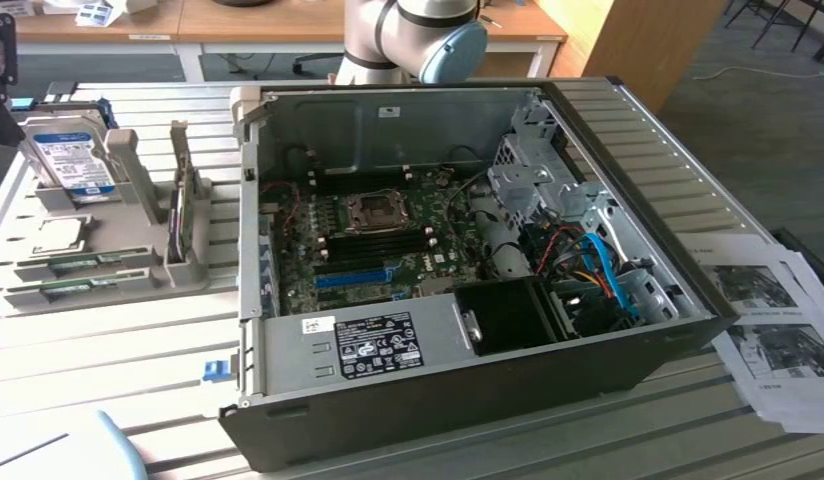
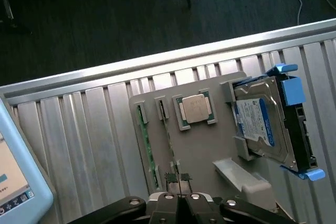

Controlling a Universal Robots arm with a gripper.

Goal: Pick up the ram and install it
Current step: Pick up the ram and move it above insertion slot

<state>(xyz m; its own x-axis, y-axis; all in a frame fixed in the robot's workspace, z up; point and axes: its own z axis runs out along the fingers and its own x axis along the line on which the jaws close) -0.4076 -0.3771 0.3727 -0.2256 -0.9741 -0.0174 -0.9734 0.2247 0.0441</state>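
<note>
Exterior view's left: grey holder (image 1: 119, 238) on tabletop (image 1: 119, 350). Ram (image 1: 81, 263) sits edge-up in holder's near slots, hard drive (image 1: 68, 160) at far end. Pincer (image 2: 179, 178) closed, empty, hovers over holder near ram.
Centre: open PC case (image 1: 439, 395), blue slot (image 1: 352, 277) unfilled.
Risk: closed tips descending would strike stick edge; neighbouring stick sits close, wrong one could snag.

Exterior high over open case (image 1: 426, 400); wrist steeply above shared holder (image 2: 202, 148)

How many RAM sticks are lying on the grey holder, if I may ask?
2. One ram lies in the grey holder; the other ram lies in the next slot. More may be hidden.
</note>
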